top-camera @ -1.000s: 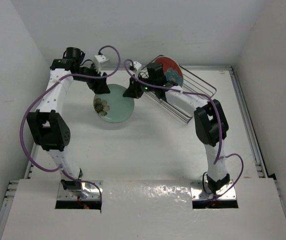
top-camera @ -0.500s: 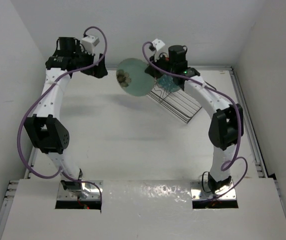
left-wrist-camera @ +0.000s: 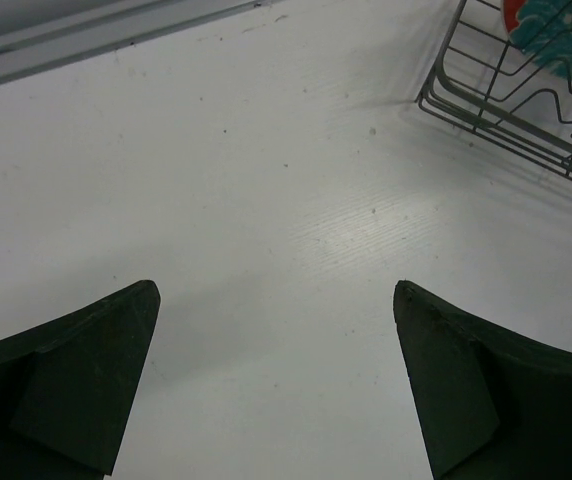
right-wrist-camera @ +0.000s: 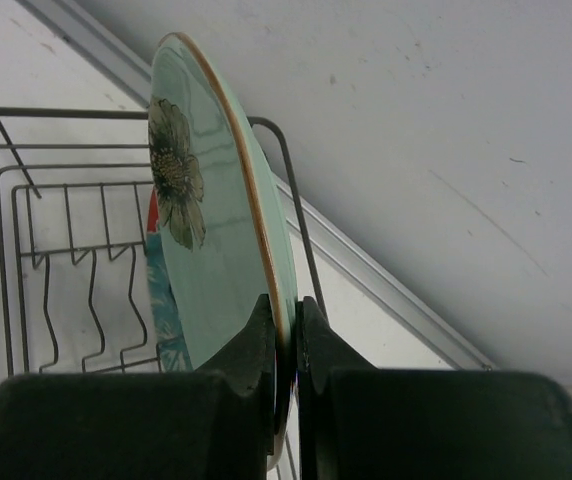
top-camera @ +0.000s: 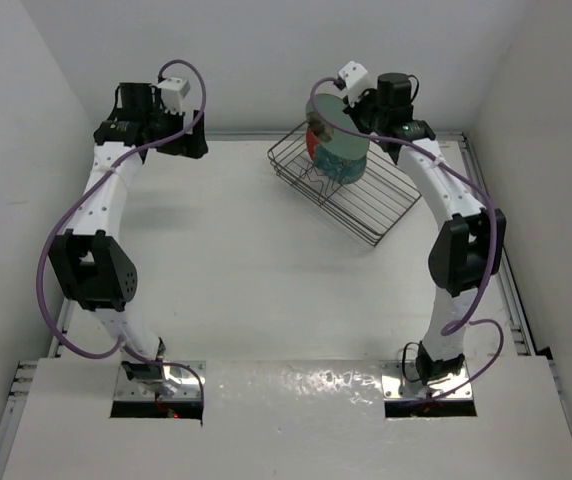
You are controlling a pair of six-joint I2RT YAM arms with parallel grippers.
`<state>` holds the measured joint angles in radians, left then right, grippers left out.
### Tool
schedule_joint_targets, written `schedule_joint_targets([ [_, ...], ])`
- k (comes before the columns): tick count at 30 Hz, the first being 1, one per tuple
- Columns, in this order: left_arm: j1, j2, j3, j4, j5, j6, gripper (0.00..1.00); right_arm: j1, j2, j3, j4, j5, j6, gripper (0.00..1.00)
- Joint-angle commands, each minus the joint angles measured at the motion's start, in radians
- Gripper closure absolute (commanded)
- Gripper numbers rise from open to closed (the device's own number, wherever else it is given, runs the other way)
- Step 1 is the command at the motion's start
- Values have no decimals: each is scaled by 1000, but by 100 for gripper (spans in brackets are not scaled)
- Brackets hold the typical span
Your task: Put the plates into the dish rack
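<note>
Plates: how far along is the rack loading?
Done: the red plate stands on edge in the dish rack. In hand: the right gripper is shut on the rim of the green plate, holding it upright beside the red one over the rack; whether it is seated is hidden. Left: settle it between the wires and let go. The left gripper is open and empty over the table.

no readable text, no labels, no brands, no numbers, no signs anywhere
</note>
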<state>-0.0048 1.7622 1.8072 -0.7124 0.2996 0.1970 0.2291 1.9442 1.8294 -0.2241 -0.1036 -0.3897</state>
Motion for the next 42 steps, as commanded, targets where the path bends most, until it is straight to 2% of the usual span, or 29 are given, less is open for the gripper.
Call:
schedule_joint_targets([
  [1,5,-38,-3,37,-17,-13,0,6,-11,54,118,-15,-41,100],
  [10,5,-40,-11,41,-13,-2,0,6,18,-4,138,-41,-9,100],
  [17,5,-32,-22,45,-17,2,0,7,12,-42,180,-111,87,100],
  [37,5,-33,-26,56,-17,10,0,13,113,-98,190,-130,75,100],
  [39,5,-35,-26,57,-17,10,0,13,121,-91,180,-120,75,97],
  [40,5,-33,-25,56,-16,10,0,13,119,-91,178,-119,75,88],
  [42,5,-33,-26,56,-17,10,0,13,113,-93,178,-119,80,77],
])
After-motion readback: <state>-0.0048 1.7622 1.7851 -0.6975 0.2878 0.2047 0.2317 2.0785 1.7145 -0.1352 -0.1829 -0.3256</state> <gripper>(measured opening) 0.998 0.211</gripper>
